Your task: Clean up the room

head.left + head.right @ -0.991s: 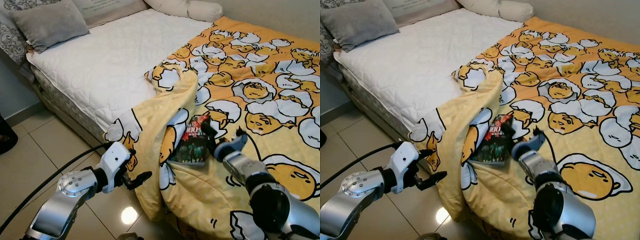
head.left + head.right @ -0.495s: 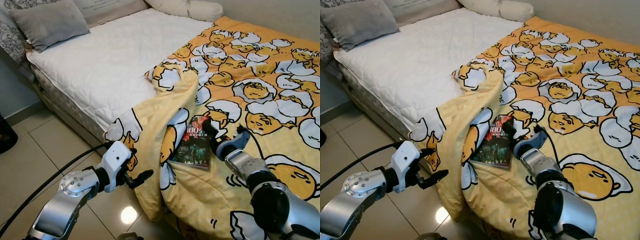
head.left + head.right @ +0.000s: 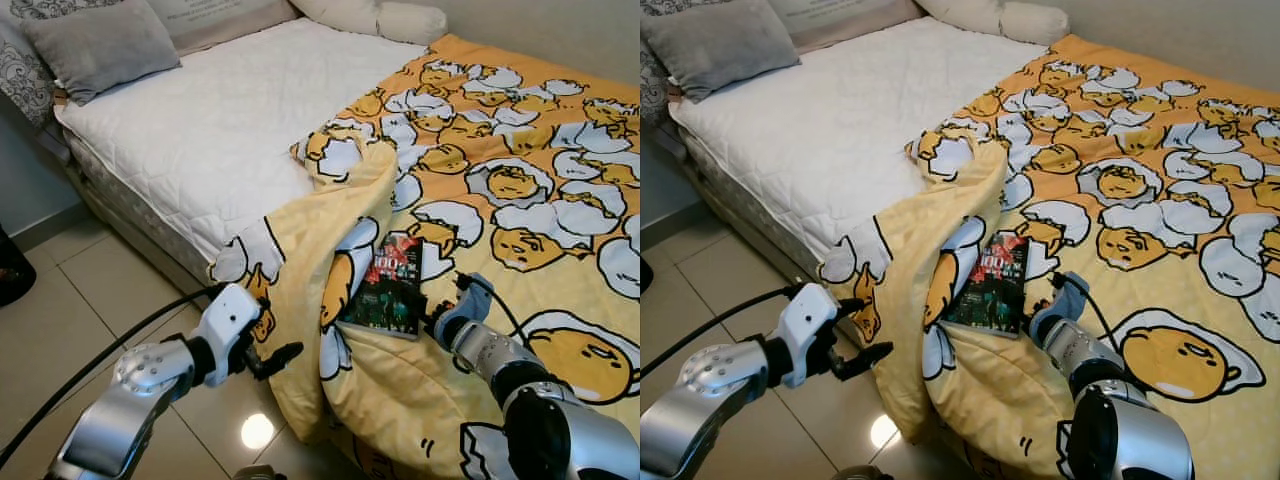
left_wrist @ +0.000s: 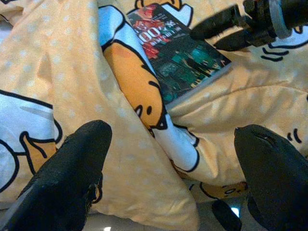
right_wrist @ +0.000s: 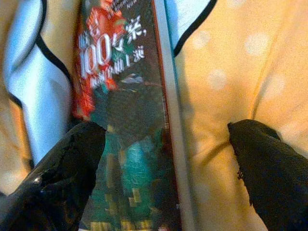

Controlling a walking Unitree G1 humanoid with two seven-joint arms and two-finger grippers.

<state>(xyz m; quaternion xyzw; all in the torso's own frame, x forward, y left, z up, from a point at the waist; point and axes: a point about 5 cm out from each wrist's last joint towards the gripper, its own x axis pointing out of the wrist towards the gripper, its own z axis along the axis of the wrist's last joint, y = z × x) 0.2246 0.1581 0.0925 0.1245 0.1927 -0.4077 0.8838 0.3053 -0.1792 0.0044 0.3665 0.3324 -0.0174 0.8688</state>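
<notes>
Looking down at the bed (image 3: pixel 200 140), we see a dark book (image 3: pixel 385 287) with white lettering over red artwork lying flat on the yellow egg-print duvet (image 3: pixel 520 180), centre of the frame, just beside a raised fold of that duvet. Our right gripper (image 3: pixel 430 315) sits at the book's lower right edge, fingers (image 5: pixel 72 159) spread, one over the cover and one over the duvet; nothing is pinched. Our left gripper (image 3: pixel 270 358) hovers at lower left near the duvet's hanging edge above the tiled floor (image 3: pixel 70 300), fingers spread. A grey pillow (image 3: pixel 100 45) lies at upper left.
</notes>
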